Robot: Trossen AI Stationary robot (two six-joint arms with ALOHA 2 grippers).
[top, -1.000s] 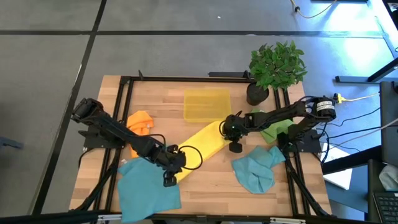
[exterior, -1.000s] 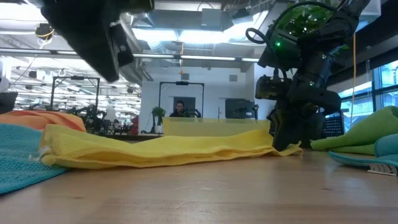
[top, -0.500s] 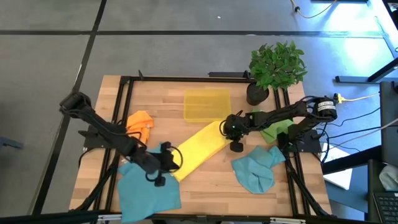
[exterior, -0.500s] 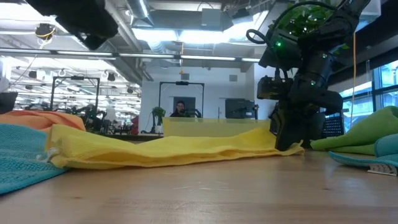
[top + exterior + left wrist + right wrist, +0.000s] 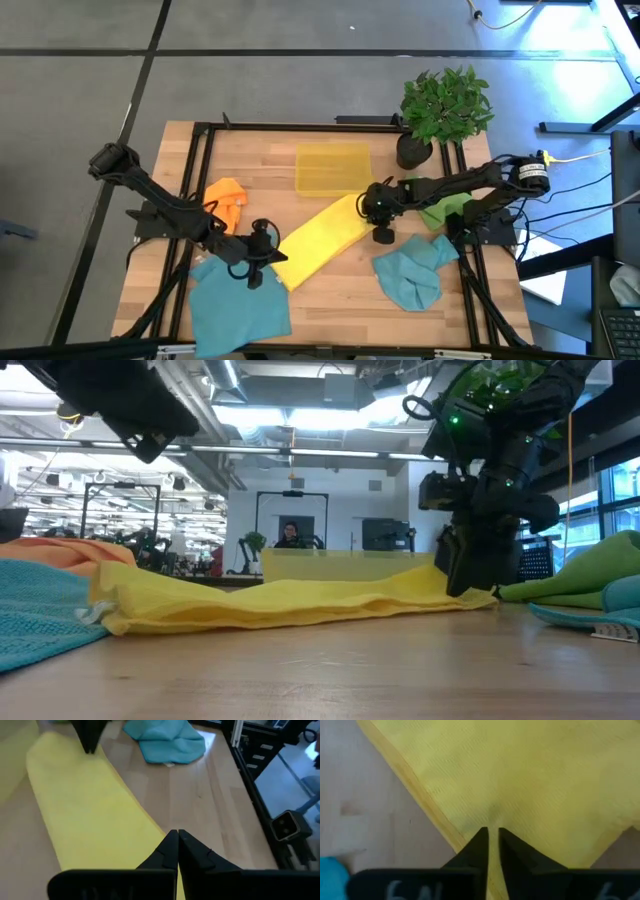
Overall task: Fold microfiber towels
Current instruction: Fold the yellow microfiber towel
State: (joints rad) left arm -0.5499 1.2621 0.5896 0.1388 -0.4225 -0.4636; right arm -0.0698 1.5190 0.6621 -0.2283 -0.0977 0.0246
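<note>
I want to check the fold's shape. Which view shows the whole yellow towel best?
The high view: the yellow towel lies there as one full diagonal strip. The low view shows only its flattened edge, the left wrist view most of its length, and the right wrist view just fabric near one border.

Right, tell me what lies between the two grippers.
In the high view, the folded yellow towel spans the stretch from the left gripper at its lower end to the right gripper at its upper end; nothing else lies between them.

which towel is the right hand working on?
The yellow towel, the long folded strip running diagonally across mid-table. The right hand sits at its far end; the two teal, orange and green towels lie apart from it.
</note>
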